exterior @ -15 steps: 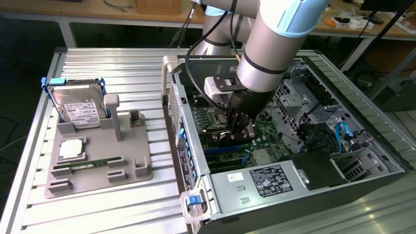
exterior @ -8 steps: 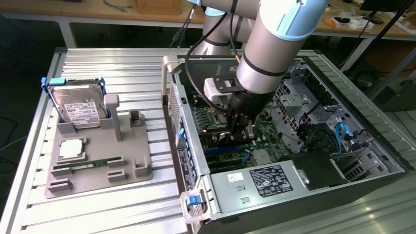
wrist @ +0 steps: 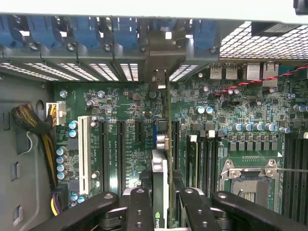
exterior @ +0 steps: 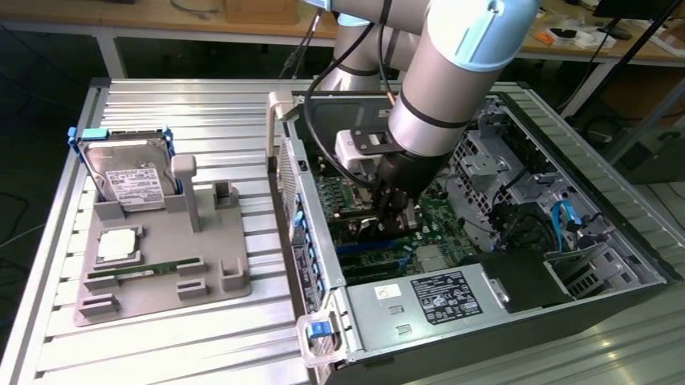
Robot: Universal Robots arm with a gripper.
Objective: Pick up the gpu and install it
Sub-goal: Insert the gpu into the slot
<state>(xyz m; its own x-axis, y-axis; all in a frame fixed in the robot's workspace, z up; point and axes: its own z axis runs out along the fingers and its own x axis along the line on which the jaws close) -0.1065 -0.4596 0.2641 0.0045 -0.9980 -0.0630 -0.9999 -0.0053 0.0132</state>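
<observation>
While my pincer (wrist: 161,208) is closed on the gpu (wrist: 160,166), fingers (wrist: 139,209) pressing both flat faces, the card stands edge-on over the motherboard (wrist: 120,110) inside the open computer case (exterior: 599,241). Pick-up is done; the step in hand is the install. The card lies along the blue expansion slot (wrist: 157,131), between the black slots on either side. Its metal end bracket (wrist: 159,79) is close under the rear panel opening (wrist: 159,50). I cannot tell whether the lower edge already touches the slot or hangs just above it. Judgement: the seating calls for the card kept upright and parallel to the slot, the bracket lined up with the rear opening, and a straight, even press. A tilted card could jam or scrape nearby capacitors (wrist: 73,126).
</observation>
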